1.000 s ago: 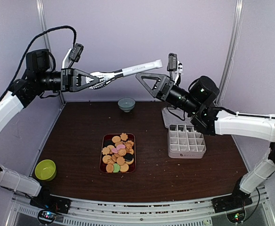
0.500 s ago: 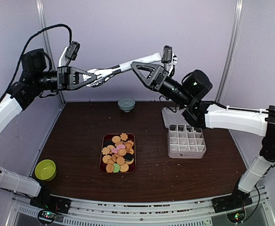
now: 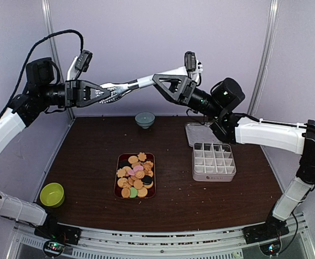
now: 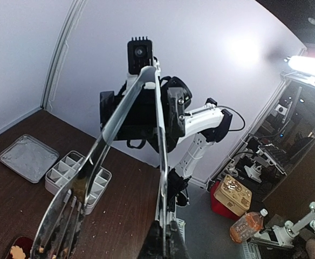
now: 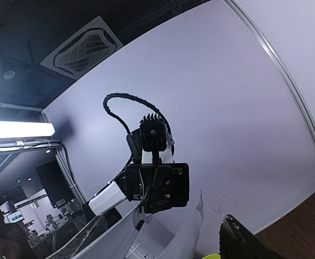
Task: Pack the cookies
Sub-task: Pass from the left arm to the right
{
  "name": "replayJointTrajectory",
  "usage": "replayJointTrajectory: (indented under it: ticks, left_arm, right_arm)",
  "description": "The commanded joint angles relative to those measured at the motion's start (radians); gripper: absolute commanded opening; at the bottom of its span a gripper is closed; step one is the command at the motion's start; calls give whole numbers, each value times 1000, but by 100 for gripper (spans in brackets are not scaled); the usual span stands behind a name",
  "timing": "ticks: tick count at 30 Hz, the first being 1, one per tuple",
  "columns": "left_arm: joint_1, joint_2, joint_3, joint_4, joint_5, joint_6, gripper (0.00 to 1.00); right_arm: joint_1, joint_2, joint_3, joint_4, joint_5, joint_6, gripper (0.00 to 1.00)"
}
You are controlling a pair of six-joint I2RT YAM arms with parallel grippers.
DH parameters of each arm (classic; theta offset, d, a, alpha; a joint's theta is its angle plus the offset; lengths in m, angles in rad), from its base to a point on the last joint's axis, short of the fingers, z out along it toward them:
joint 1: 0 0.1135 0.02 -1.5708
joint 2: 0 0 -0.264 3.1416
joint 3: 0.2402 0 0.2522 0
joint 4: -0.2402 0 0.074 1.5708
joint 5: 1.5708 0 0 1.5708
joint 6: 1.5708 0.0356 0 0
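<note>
The cookies (image 3: 135, 175), mostly golden with a few dark, pink and green ones, lie heaped on a red tray (image 3: 117, 183) at the table's middle. High above the table, my left gripper (image 3: 111, 91) is shut on the toothed end of metal tongs (image 3: 146, 81) with white handles. In the left wrist view my left gripper (image 4: 165, 241) pinches one tong arm (image 4: 160, 140). My right gripper (image 3: 160, 81) is at the tongs' handle end, its jaws apart around it. The right wrist view shows one dark finger (image 5: 242, 242) beside the white handle (image 5: 173, 237).
A white divided box (image 3: 213, 162) stands right of the tray, with a flat metal lid (image 3: 199, 133) behind it. A grey-blue bowl (image 3: 145, 119) sits at the back centre. A green bowl (image 3: 52, 195) is at the front left.
My right gripper has swung left and up to the tongs' handle end, and its jaws have narrowed. The left arm still holds the tongs, now shifted slightly left.
</note>
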Motion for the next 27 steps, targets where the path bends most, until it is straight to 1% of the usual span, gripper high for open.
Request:
replayJointTrajectory:
  ticks: [1, 3, 7, 17, 24, 27]
  left_arm:
    - [-5, -7, 25, -29, 62, 80, 0]
    - [-5, -9, 30, -37, 63, 92, 0]
    - [-4, -8, 29, -39, 66, 96, 0]
    - [5, -4, 59, -94, 63, 158, 0]
    - [11, -10, 57, -140, 48, 210, 0]
    - [14, -16, 61, -163, 39, 238, 0]
  right_arm:
    - [-37, -37, -2, 39, -139, 54, 71]
    - [-55, -51, -22, 64, -143, 64, 72]
    - [-54, -46, 6, -4, -185, 36, 72]
    - [-23, -9, 67, -61, -254, 20, 63]
    - [-21, -23, 64, -62, -233, 17, 52]
    - [-21, -36, 56, -67, -210, 11, 48]
